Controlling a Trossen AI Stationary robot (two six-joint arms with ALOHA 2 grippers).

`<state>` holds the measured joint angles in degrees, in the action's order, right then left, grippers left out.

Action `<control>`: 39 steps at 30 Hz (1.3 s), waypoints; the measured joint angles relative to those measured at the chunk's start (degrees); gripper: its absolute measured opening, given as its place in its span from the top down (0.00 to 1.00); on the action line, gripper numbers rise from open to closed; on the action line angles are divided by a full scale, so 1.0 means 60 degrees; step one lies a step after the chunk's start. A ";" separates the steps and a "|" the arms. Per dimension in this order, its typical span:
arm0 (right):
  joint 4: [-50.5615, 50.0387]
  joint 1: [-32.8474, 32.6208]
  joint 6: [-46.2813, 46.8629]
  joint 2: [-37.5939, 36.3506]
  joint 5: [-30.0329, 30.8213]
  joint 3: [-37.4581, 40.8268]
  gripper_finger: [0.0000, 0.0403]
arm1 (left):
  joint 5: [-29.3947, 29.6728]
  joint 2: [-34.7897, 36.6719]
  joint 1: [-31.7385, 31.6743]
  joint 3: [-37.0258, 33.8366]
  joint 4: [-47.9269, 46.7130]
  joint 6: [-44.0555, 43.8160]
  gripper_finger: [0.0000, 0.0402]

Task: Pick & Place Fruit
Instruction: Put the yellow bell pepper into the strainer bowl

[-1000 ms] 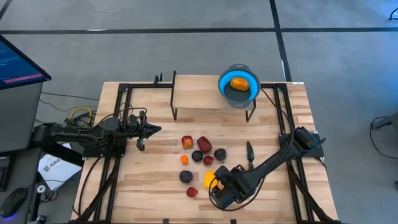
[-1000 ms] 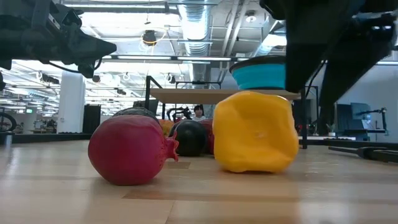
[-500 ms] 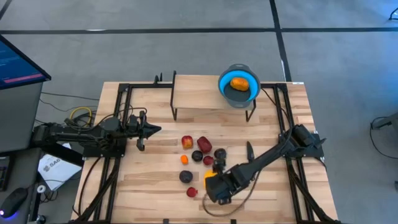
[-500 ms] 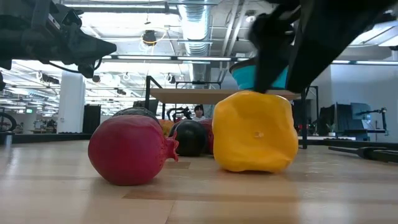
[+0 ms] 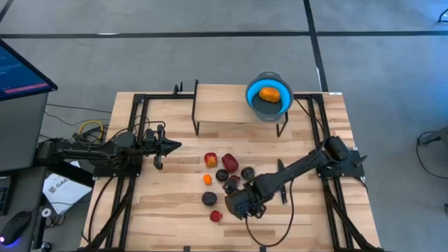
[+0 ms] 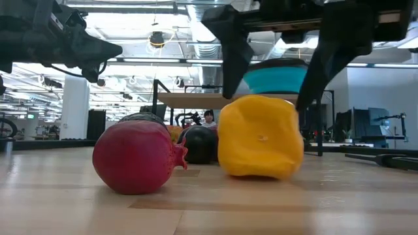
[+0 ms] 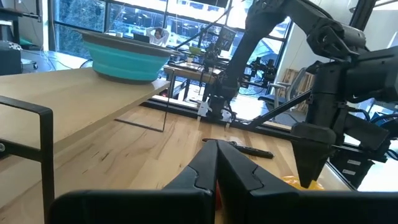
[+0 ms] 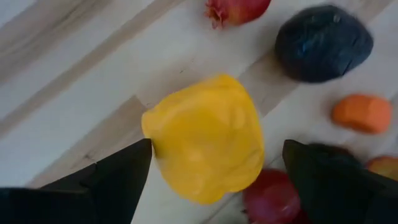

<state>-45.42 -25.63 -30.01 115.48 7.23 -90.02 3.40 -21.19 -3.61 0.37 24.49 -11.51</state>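
Note:
The yellow fruit [image 8: 205,140] [image 6: 260,137] rests on the table near its near edge. My right gripper [image 8: 217,143] [image 5: 236,204] hangs over it, open, one finger on each side, and hides it in the high view. Red, dark purple and orange fruits lie close by: a red one [image 6: 137,156] [image 5: 215,216], a dark purple one [image 8: 323,40] [image 5: 208,199] and a small orange one [image 8: 364,113] [image 5: 207,179]. Another orange fruit [image 5: 268,93] sits in the blue bowl [image 5: 249,91]. My left gripper [image 5: 175,145] [image 7: 216,149] waits shut at the table's left side. My right gripper comes at the yellow fruit from above, pointing down, open around it. One fingertip [image 8: 140,158] lies against the fruit's side [image 8: 155,134]; the other fingertip [image 8: 298,155] stands apart from it. The fruit sits with its underside on the table.
The blue bowl stands on a raised wooden shelf [image 5: 220,105] at the far side. A slim black knife [image 5: 281,166] lies right of the fruit cluster, partly under my right arm. Black frame rails run along the table's left and right sides. Bare wood lies near the left arm.
My right gripper has moved toward the table's left and slightly toward its far edge, coming over the yellow fruit until its fingers stand on either side of it. The yellow fruit has shifted a little toward the table's left. The left arm has kept still.

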 joint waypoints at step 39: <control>0.1419 -0.0428 0.8195 -0.1546 0.3737 0.1301 0.25 | -0.0278 -0.0801 0.0084 0.0002 0.0619 0.0006 1.00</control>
<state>-36.91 -28.20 19.16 106.21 29.65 -82.21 1.73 -26.00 -3.10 0.38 28.20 -11.47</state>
